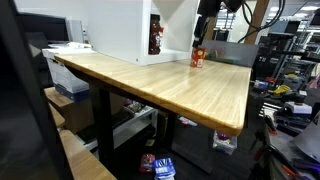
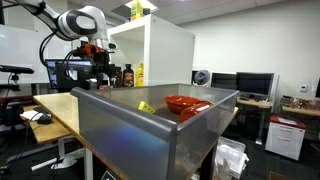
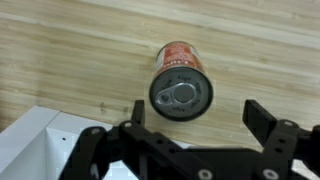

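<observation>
Approach step: claw spread wide, hovering over upright can, roughly between jaws; next needs straight descent, then squeeze.

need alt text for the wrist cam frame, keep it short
A can with a pull-tab lid stands upright on a wooden table, seen from above. The open gripper hangs over it, jaws wide to either side and not touching it. The corner of a white box shows at lower left.

The can has a dull metal lid and a glossy label. The table is smooth satin wood, and the panel at seven o'clock is matt white.
</observation>
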Motion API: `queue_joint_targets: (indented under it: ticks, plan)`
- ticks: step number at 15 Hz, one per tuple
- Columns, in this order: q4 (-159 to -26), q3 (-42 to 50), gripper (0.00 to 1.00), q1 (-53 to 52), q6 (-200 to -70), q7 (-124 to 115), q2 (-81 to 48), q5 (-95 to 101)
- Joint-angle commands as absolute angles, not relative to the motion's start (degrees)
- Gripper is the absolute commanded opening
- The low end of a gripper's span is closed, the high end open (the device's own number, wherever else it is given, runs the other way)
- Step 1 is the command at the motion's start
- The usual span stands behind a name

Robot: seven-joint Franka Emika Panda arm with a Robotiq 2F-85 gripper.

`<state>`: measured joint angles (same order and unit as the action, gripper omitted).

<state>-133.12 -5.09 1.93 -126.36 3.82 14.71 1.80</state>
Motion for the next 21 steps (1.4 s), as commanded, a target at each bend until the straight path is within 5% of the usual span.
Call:
queue_joint_targets:
  ticks: [1, 13, 14, 21]
  plan:
    - [-130.9, -4.2, 1.00, 1.0, -124.1, 1.5, 12.5, 3.9]
    - [-131.4, -3.8, 1.00, 1.0, -122.3, 1.8, 11.7, 6.1]
    - [-131.5, -3.7, 0.75, 0.9, -122.2, 2.0, 11.8, 5.9]
    - [-130.9, -3.7, 0.41, 0.9, -121.2, 2.3, 11.4, 6.9]
